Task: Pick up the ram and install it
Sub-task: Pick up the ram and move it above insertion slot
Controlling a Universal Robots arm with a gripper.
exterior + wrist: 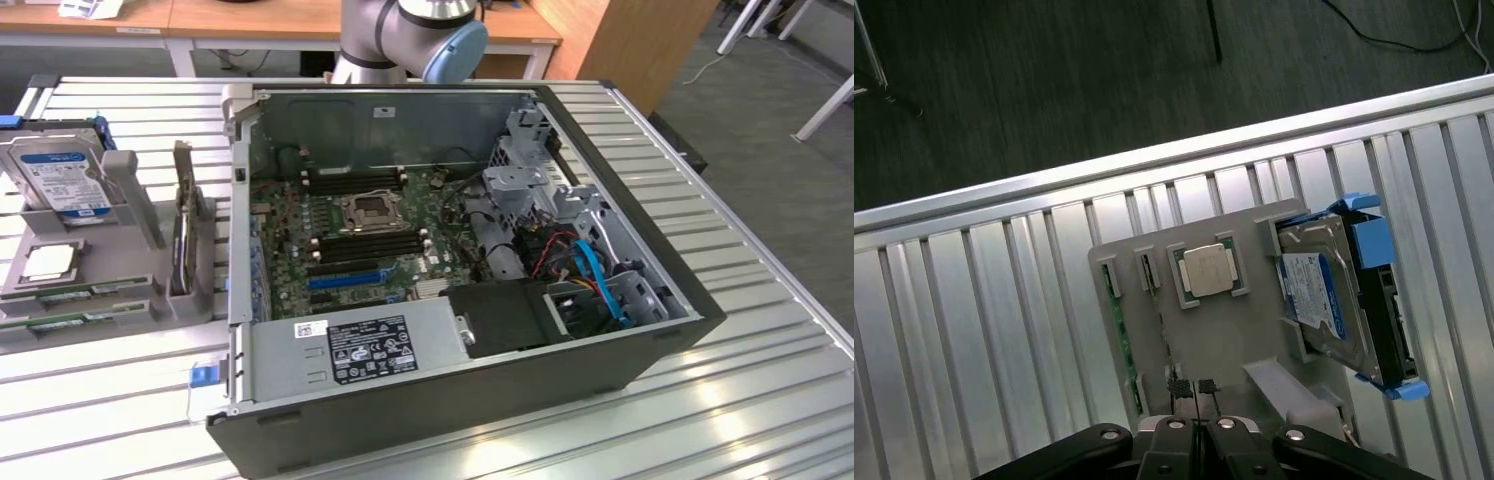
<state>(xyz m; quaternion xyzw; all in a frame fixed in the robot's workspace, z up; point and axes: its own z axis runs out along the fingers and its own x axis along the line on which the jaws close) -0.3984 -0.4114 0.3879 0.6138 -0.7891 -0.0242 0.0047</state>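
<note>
The ram (1122, 335) is a thin green stick standing on edge in a slot of the grey parts tray (1214, 335). In the exterior view green ram sticks (80, 320) lie along the tray's (134, 190) near edge, at that view's left. My gripper (1192, 388) hovers high above the tray. Its black fingertips (1179, 386) are pressed together, shut, with nothing between them. The open computer case (641, 240) shows the motherboard with long black memory slots (367, 245) around the processor socket (367, 210).
A blue-labelled hard drive (1319, 300) in a blue bracket and a square processor (1206, 270) also sit in the tray. A dark card (184, 215) stands upright in the tray, at its end next to the case. The slatted metal table (747, 300) carries everything. The arm's base (400, 40) stands behind the case.
</note>
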